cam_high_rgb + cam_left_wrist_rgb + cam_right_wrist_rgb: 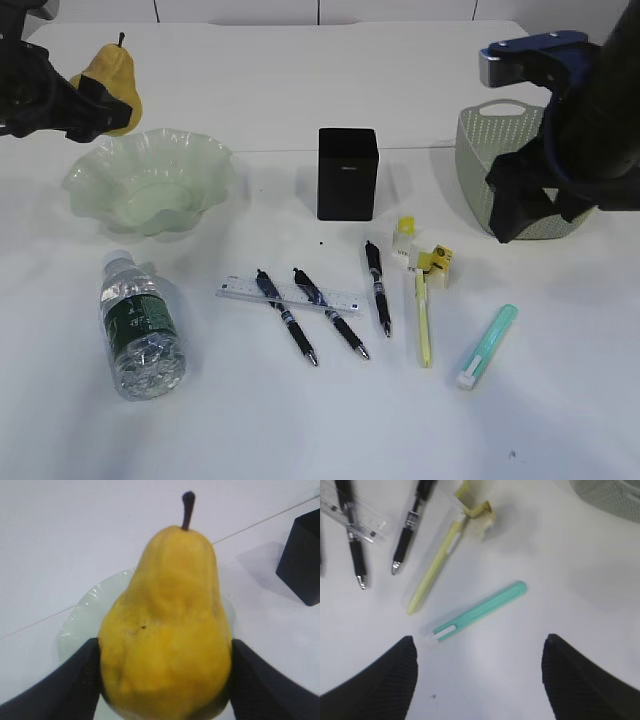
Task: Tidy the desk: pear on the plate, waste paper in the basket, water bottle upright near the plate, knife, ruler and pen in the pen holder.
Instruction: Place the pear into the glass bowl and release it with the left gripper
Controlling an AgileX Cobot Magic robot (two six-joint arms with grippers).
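The yellow pear point(113, 72) hangs in the air over the back left rim of the pale green plate point(92, 178), with my left gripper point(165, 680) shut on its wide lower half, stem up. In the left wrist view the plate point(82, 617) lies under it. My right gripper point(479, 680) is open above bare desk, just short of the teal knife point(480, 611). The water bottle point(140, 328) lies on its side at the front left. The ruler point(290, 295) lies under two black pens point(287, 317). Waste paper point(428, 257) sits beside a yellow pen point(424, 322). The black pen holder point(347, 172) stands mid-desk.
The sage-green basket point(490, 150) stands at the back right, partly behind my right arm. A third black pen point(378, 288) lies in front of the pen holder. The desk's front edge is out of view.
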